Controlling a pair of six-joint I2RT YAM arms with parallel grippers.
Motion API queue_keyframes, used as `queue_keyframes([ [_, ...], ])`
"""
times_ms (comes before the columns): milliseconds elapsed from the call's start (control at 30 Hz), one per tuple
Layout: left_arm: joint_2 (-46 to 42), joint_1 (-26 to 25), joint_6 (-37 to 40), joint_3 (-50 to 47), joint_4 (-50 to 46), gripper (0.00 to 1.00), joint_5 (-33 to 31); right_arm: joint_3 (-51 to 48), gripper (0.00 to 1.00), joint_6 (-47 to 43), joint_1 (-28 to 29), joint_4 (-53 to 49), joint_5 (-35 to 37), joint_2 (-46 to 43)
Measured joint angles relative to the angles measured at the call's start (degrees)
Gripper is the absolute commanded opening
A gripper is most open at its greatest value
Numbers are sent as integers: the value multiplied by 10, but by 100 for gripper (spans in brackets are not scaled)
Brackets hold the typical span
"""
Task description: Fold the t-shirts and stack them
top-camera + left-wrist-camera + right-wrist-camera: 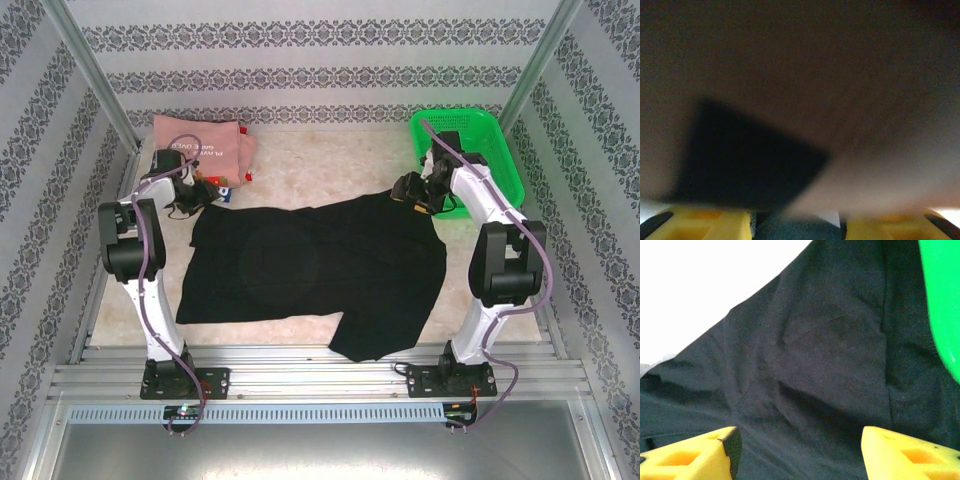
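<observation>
Shirts, left to right: the pink t-shirt (205, 148) lies folded flat in the far-left corner of the table (330, 175), print up, a likely base for the stack. Just in front of it the left gripper (205, 193) hangs low at the far-left corner of the black t-shirt (310, 265). Its wrist view is one big blur, yellow fingers (707, 222) apart with something dark between them, and I cannot tell whether cloth is pinched there. The black shirt sprawls across the middle, roughly flat, one sleeve trailing toward the near edge. Over to the right gripper (412, 190), poised above the shirt's far-right corner, jaws part open, rumpled black cloth beneath its fingers (900, 455) and nothing in them. My read: this is the pick-up for the first fold. It wants both grips at matching corners, on a proper edge rather than a loose wrinkle, through both layers, then an even lift so the cloth comes over without twisting. The right side should also mind the wall beside it. Green basket (455, 114), far right: black cloth runs right up to its wall, and the floor that shows is bare mesh, the near-left part hidden behind the arm.
</observation>
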Motion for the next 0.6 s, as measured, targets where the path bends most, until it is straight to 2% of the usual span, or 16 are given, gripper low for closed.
queue_keyframes([
  [100, 5, -3, 7, 2, -2, 38, -7, 19, 65, -2, 0, -3, 5, 23],
  [167, 5, -3, 13, 3, -5, 25, -7, 33, 65, -2, 0, -7, 7, 36],
  [367, 2, -2, 33, 0, -14, 1, -7, 70, 63, -2, 1, -14, 16, 59],
  [600, -42, 23, 35, -24, -28, 0, -31, 104, 62, -2, 9, -25, 37, 78],
])
